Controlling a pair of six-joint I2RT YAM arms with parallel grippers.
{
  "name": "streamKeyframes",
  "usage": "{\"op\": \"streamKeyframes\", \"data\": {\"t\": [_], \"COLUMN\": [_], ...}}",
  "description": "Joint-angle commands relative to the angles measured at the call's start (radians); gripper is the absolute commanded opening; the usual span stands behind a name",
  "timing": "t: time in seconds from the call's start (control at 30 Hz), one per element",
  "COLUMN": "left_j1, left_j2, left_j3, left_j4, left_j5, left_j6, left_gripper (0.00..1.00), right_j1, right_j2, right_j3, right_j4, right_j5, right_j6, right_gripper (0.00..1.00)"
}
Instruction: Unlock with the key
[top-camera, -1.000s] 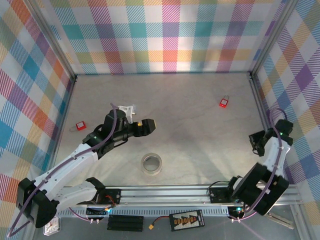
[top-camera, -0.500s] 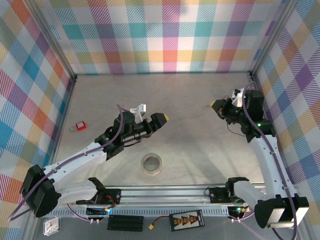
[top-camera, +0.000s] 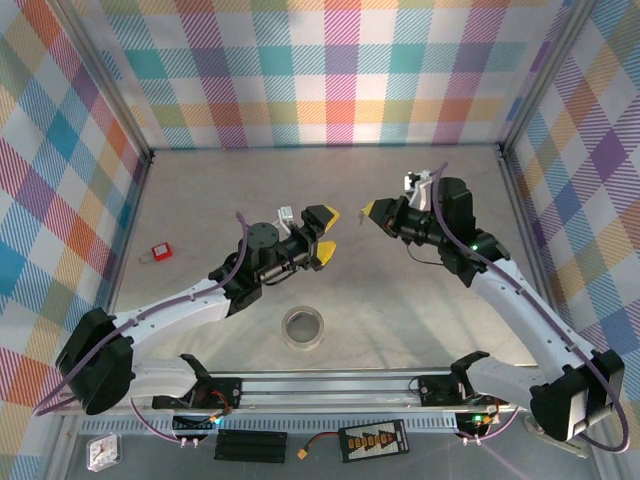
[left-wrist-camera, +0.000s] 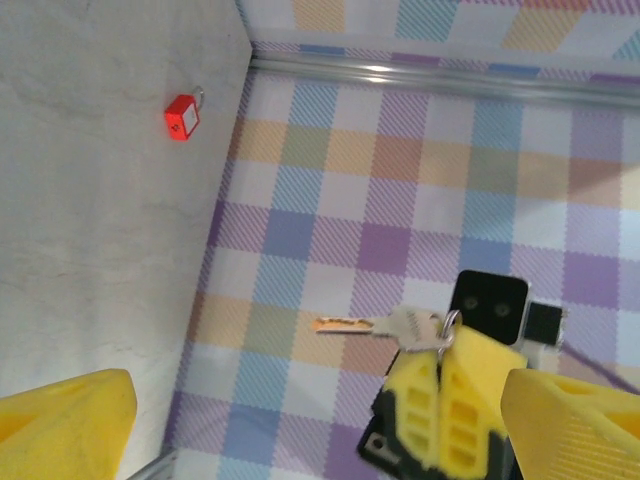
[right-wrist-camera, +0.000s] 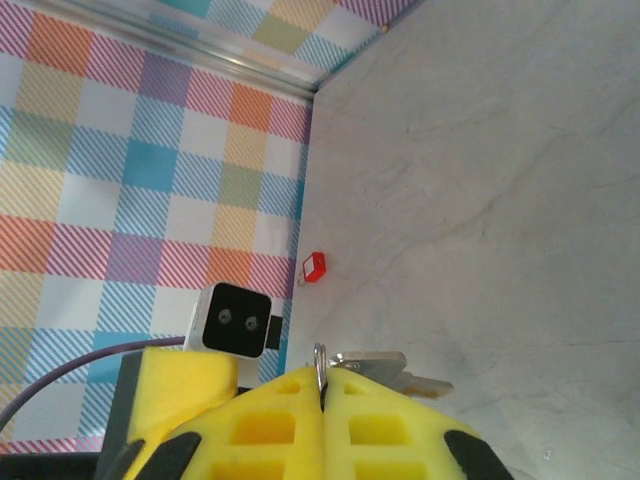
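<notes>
My right gripper (top-camera: 374, 211) hangs above the middle of the table, shut on the ring of a silver key (right-wrist-camera: 378, 364). The key's blade points down, and my left gripper (top-camera: 323, 236) stands open a short way off, facing it. In the left wrist view the key (left-wrist-camera: 385, 323) sticks out of the right gripper's closed yellow fingers (left-wrist-camera: 445, 400), between my own wide-open left gripper (left-wrist-camera: 320, 430) fingers. A small red padlock (top-camera: 160, 252) lies on the table at the far left. The right wrist view shows a red padlock (right-wrist-camera: 314, 267) by the wall, beyond the right gripper (right-wrist-camera: 322, 385).
Another red padlock (left-wrist-camera: 182, 117) lies on the table near the right wall. A roll of clear tape (top-camera: 303, 327) sits near the front edge, below both grippers. Checked walls close in the table on three sides.
The right arm has swung from the right edge in to the table's middle, carrying the key. The left gripper has moved right and turned to face it, jaws wide.
</notes>
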Motion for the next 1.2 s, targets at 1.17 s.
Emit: {"op": "streamKeyframes", "data": {"t": [1.17], "left_j1": [-0.033], "left_j2": [0.173], "left_j3": [0.064], "left_j4": [0.161], "left_j5": [-0.026], "left_j6": [-0.204], "left_gripper": [0.73], "right_j1": [0.157], "right_j2": [-0.074], "right_j3": [-0.236], "right_j4": [0.229], "right_j5": [0.123], "right_j6": [0.082], "right_gripper": [0.00]}}
